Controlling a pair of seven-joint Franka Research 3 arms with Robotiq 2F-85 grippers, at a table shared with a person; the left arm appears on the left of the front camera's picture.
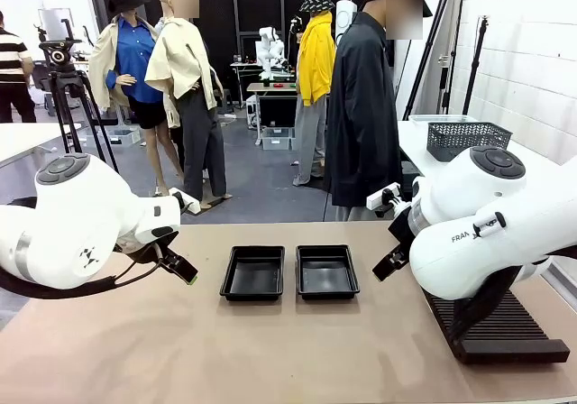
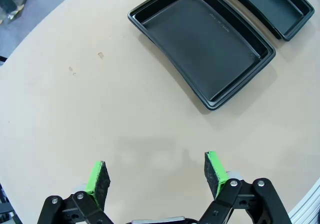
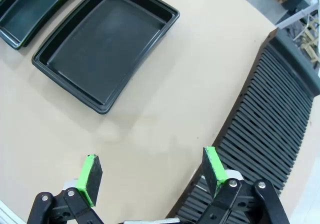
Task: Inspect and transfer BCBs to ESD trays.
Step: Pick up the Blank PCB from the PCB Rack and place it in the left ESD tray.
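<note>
Two black ESD trays (image 1: 253, 276) lie side by side on the surface (image 1: 270, 359); left of the trays the left jaws hang wide, holding nothing, right of the trays the right jaws likewise

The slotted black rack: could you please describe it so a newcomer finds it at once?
Start at the tan table. Near its right edge, under the robot's right arm, lies a long black rack. Unlike the two smooth ESD trays mid-table, its top is ribbed with parallel slots.
</note>
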